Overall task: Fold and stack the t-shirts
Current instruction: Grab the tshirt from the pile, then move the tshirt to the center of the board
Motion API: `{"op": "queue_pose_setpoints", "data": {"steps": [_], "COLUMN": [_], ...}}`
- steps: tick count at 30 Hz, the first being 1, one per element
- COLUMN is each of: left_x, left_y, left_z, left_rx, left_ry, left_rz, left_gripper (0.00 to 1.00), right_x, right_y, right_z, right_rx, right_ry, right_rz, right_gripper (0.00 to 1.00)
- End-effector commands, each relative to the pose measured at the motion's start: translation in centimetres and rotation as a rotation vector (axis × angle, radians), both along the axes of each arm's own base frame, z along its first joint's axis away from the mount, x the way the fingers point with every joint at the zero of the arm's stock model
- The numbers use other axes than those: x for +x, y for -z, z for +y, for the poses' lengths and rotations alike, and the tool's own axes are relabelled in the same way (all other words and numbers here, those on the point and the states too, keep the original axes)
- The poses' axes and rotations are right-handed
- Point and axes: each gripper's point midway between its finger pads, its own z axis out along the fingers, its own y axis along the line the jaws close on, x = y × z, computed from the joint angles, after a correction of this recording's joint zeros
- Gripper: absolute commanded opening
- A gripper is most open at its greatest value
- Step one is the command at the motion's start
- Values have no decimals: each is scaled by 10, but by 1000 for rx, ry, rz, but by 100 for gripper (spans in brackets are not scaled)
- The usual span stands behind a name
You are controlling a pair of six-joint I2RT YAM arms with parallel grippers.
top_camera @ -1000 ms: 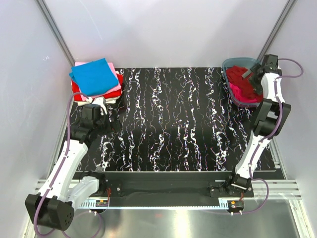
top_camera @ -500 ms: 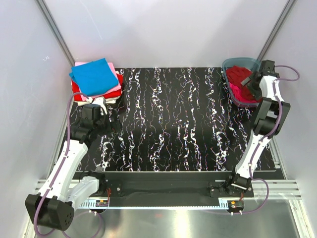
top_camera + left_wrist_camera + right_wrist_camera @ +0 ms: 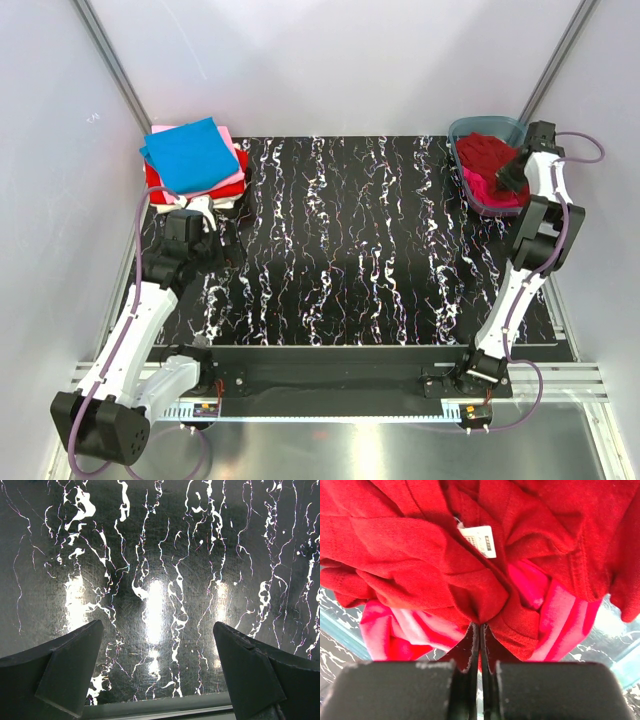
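A folded stack of t-shirts lies at the table's back left, with a bright blue shirt (image 3: 190, 155) on top, pale pink (image 3: 233, 150), red (image 3: 156, 186) and white (image 3: 222, 204) beneath. At the back right, a crumpled dark red t-shirt (image 3: 484, 150) (image 3: 420, 555) lies over a hot pink one (image 3: 482, 189) (image 3: 555, 615) in the tub (image 3: 487, 123). My right gripper (image 3: 510, 172) (image 3: 481, 627) is down in the tub, shut on a fold of the dark red shirt, below its white label (image 3: 480, 540). My left gripper (image 3: 218, 248) (image 3: 157, 630) hangs open over bare table in front of the stack.
The black marbled table top (image 3: 350, 240) stretches between stack and tub. Grey walls close in behind and at both sides. The tub's translucent rim (image 3: 620, 625) shows under the cloth in the right wrist view.
My right gripper has dropped lower into the tub and gone from open to shut on the dark red shirt. The left arm has not moved.
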Motion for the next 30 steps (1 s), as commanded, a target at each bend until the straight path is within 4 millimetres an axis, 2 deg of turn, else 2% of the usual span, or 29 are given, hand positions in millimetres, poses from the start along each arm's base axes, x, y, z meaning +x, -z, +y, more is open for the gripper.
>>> {"op": "queue_pose_setpoints", "data": {"steps": [1, 2, 3, 4, 5, 6, 7, 9, 10, 11, 12, 13, 15, 16, 18, 19, 21, 22, 23, 24, 25, 26, 27, 28, 29, 30], "left_x": [7, 7, 7, 7, 7, 7, 7, 7, 7, 7, 7, 8, 7, 7, 6, 7, 6, 6, 6, 7, 6, 6, 7, 7, 7, 7], "left_y": [-20, -21, -21, -22, -21, -21, -21, -21, -22, -21, -21, -21, -22, -22, -23, -23, -25, -25, -24, -25, -23, -23, -23, -23, -23, -22], "left_z": [-4, -3, -3, -3, -3, -2, -2, 0, 0, 1, 1, 1, 3, 3, 3, 7, 8, 9, 9, 9, 9, 9, 9, 9, 9, 8], "left_rx": [-11, -10, -11, -10, -8, -7, -5, 0, 1, 3, 6, 7, 11, 9, 9, 24, 27, 28, 28, 28, 30, 30, 29, 28, 30, 29], "left_ry": [22, 20, 19, 18, 16, 14, 12, 7, 3, 1, -1, -2, -7, -8, -8, -29, -36, -35, -37, -37, -38, -40, -39, -38, -37, -35], "left_rz": [-72, -75, -75, -79, -77, -80, -80, -81, -81, -79, -79, -79, -78, -81, -84, -88, -95, -95, -94, -95, -91, -88, -88, -88, -86, -83], "left_gripper": [99, 99, 99, 99, 99, 99, 99, 99, 99, 99, 99, 99, 99, 99, 99, 99, 99, 99, 99, 99, 99, 99, 99, 99, 99, 99], "right_x": [3, 7, 10, 19, 19, 20, 20, 7, -10, -23, -43, -71, -98, -120, -130, -146, -150, -154, -154, -152, -153, -156, -158, -158, -160, -165], "right_y": [-49, -80, -99, -129, -169, -195, -245, -289, -337, -357, -371, -405, -432, -441, -452, -437, -420, -384, -361, -338, -296, -270, -236, -213, -195, -169], "right_z": [-5, -3, 3, 23, 39, 57, 106, 167, 220, 242, 276, 303, 316, 313, 296, 288, 267, 258, 248, 225, 213, 203, 184, 176, 171, 164], "right_rx": [-26, -35, -46, -48, -68, -80, -57, -23, -22, -27, 5, 5, 27, 29, -37, -53, -114, -123, -128, -185, -197, -210, -240, -234, -210, -171], "right_ry": [7, -6, -33, -92, -133, -197, -337, -529, -655, -733, -826, -890, -924, -910, -822, -791, -691, -648, -589, -481, -432, -387, -325, -308, -295, -282], "right_rz": [-78, -140, -181, -255, -330, -385, -505, -592, -692, -734, -753, -833, -900, -919, -973, -944, -916, -837, -775, -703, -593, -507, -407, -341, -296, -238], "right_gripper": [0, 0, 0, 0, 0, 0, 0, 0, 0, 0, 0, 0, 0, 0, 0, 0, 1, 11, 25, 38, 73, 85, 96, 100, 99, 100]}}
